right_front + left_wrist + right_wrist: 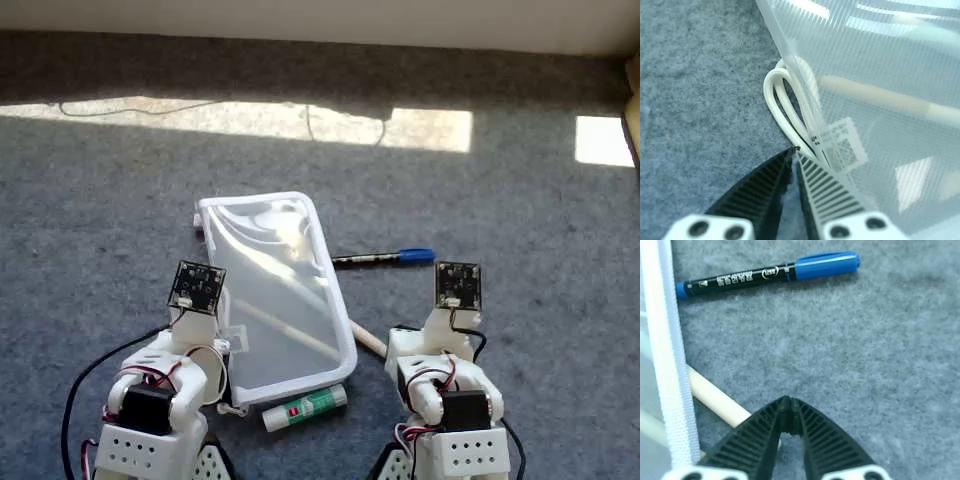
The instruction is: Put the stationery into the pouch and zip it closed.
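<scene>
Grey carpeted bench (100, 220), sunlit band across the far side.

Left arm (165, 400) sat folded low at the near edge, wrist pointed away from the base toward the pouch's left long edge. Left claw (792, 152): closed, tips meeting right at that edge, where a white cord loop (777, 100) and a small printed label (840, 142) hung off the pouch. Could not tell whether the tips pinched anything.

Pouch (275, 290): clear, white-trimmed, lying flat between the two arms. Long axis ran from the near side away, far end leaning a little left. Through the clear wall (880, 60) a pale stick showed; inside or underneath, could not tell.

Glue stick (305, 407): white with a green label, on the carpet just beside the pouch's near short edge, long axis roughly crosswise, right end slightly farther away.

Wooden stick (368, 340): one end poked out at the pouch's right long edge near the near corner, axis diagonal, exposed end pointing toward the right arm. In the right wrist view it (715, 400) met the white zipper band (665, 355).

Marker (385, 257) (767, 272): black barrel, blue cap, on the carpet just right of the pouch, axis nearly crosswise, cap end pointing right, other end near the pouch's edge. Also seen from the right wrist.

Right arm (450, 400): folded low, wrist aimed away from the base. Right claw (786, 402): closed, holding nothing, above bare carpet with the wooden stick just beside it, the marker farther off.
</scene>
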